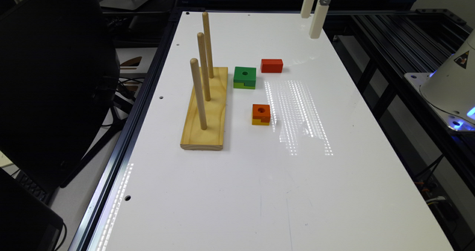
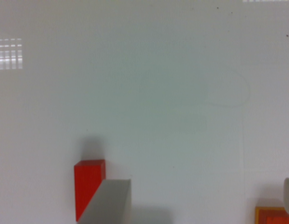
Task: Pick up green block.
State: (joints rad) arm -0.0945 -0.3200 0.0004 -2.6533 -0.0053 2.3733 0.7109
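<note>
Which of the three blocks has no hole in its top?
The red block, a plain rectangle. The green block and the orange block each have a round hole in the top and a yellow lower layer.

Two long, slim, cream-white fingers (image 1: 318,20) come down from the upper right of the exterior view, squared in section with blunt ends; one carries a small grey metal bracket with a round screw hole near its top. At the right edge of that frame sits the arm's broad white base (image 1: 451,82), cone-shaped, with a triangular black-and-yellow warning label and a blue glow at its foot, mounted on a pale plate with dark bolt holes. In the wrist view the fingers (image 2: 112,200) appear as plain matt grey-white slabs with an angled edge, set wide apart.
</note>
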